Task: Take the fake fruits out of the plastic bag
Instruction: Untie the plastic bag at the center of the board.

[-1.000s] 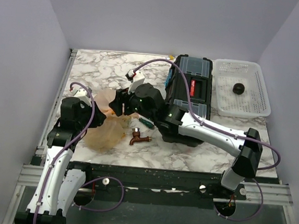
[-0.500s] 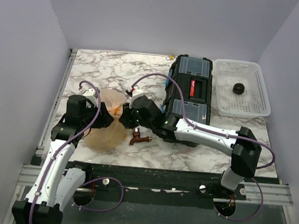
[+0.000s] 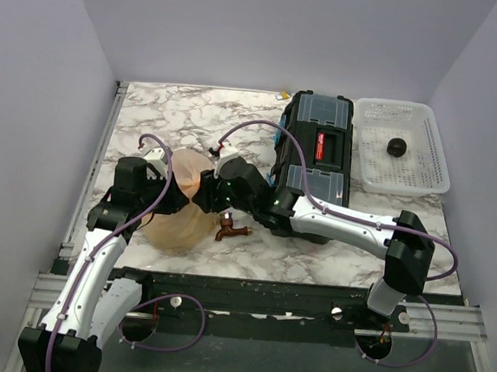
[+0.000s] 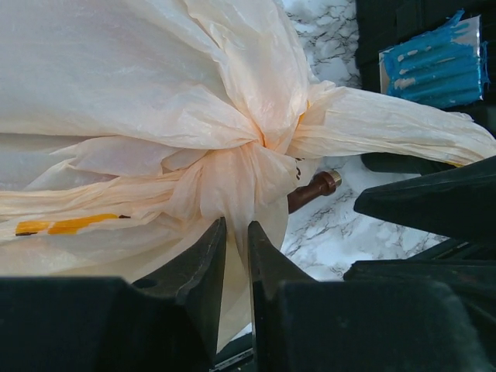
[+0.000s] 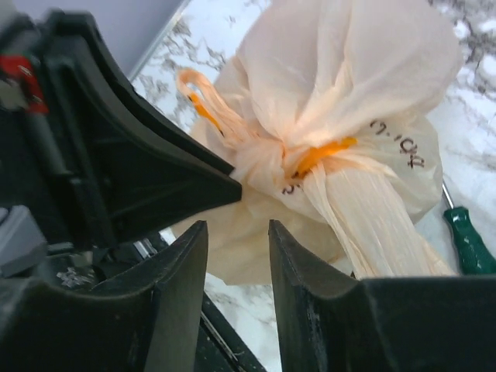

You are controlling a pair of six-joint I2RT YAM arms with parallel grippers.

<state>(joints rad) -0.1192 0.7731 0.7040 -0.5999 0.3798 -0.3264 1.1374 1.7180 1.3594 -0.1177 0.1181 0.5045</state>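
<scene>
**Knotted bag lying between both grippers at the table's left front**

The plastic bag (image 3: 176,221) lies on the marble table (image 3: 177,110), left of the black toolbox (image 3: 313,161); its neck is tied in a tight knot (image 4: 260,155), and the film bulges out on both sides of it; what is inside cannot be made out through the film.

The left gripper (image 4: 236,230) reaches the bag from the left; its fingers (image 4: 200,263) stand almost together, with only a narrow slit between them, and a fold of the bag's film runs down into that slit, so it is at the bag just below the knot, not yet pinching it.

The right gripper (image 5: 238,226) faces it from the other side; its fingers (image 5: 180,271) are apart, a moderate gap, with the bag's lower bulge showing beyond the gap and nothing clamped.

A brown tap (image 3: 231,231) lies on the marble just beside the bag; a green screwdriver handle (image 5: 467,242) lies near the bag's far side.

One of the fake fruits, a dark ball (image 3: 396,147), sits alone in the white perforated basket (image 3: 423,179), right of the toolbox and well apart from the bag.
</scene>
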